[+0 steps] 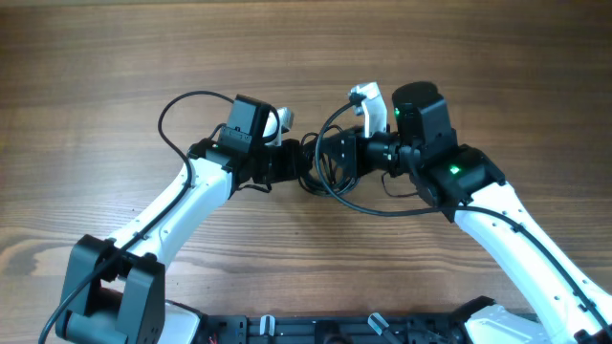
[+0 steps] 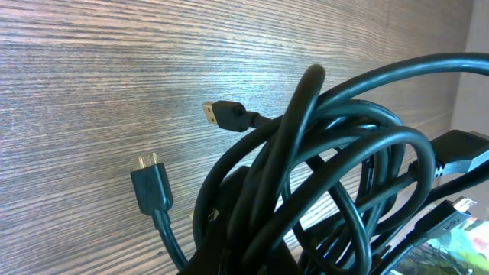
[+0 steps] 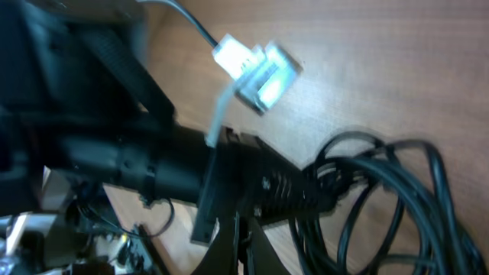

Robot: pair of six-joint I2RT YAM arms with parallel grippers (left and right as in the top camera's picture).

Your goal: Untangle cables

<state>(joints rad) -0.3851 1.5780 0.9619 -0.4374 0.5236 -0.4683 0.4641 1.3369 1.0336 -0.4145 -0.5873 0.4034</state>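
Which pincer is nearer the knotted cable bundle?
Left. The left pincer sits at the cable bundle, whose loops fill its wrist view. The right pincer faces it from the opposite side, the loops lying off to one side of its view.

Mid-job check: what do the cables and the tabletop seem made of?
Cables: probably rubber or PVC jacket, black, semi-gloss; soft highlights follow the bends. Tabletop: wood or wood-print laminate, matte; streaky grain lines, can't tell which.

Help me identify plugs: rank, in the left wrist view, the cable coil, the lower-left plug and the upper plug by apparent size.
1. cable coil
2. lower-left plug
3. upper plug, though it may just lie farther away.
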